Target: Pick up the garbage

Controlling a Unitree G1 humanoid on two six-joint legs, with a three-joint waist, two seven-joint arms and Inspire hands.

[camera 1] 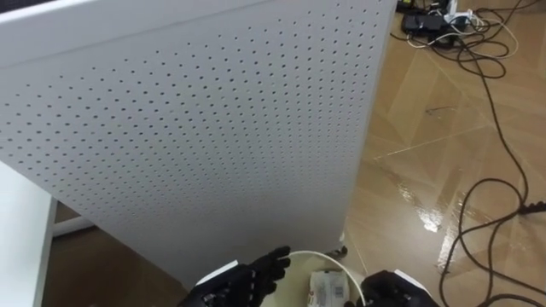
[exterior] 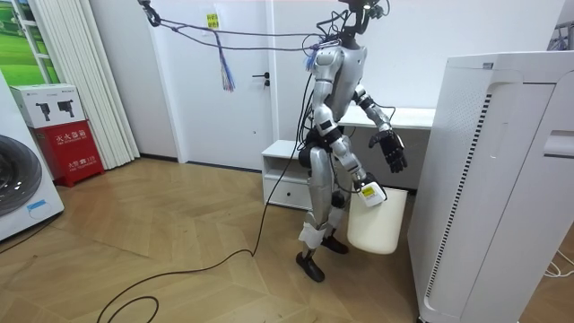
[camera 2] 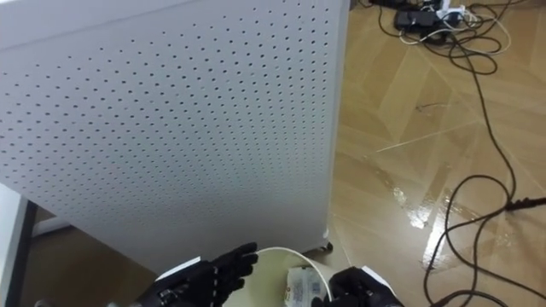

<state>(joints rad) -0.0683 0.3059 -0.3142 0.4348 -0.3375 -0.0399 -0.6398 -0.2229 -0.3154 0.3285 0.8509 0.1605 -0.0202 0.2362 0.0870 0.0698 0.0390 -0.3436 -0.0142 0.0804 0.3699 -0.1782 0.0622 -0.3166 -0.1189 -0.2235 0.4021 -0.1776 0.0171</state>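
While the robot stands upright on the wood floor [exterior: 179, 242], a low white cabinet [exterior: 285, 166] is behind it and a tall white perforated panel [camera 1: 196, 128] is close in front. Left hand [camera 1: 243, 286]: raised ahead of the body, fingers straight and spread, holding nothing. Right hand [camera 1: 394, 290]: low, at the rim of a white bin [exterior: 381, 229]. Its fingers are cut off at the edge of the eye views and small in the room view, but they grip the rim. Garbage: a small white packet [camera 1: 327, 288] with print lies at the bottom of the bin, between the two hands and nearer the right one. The right hand is not touching it. Dark cables [camera 1: 482, 77] lie on the floor to the right of the panel.
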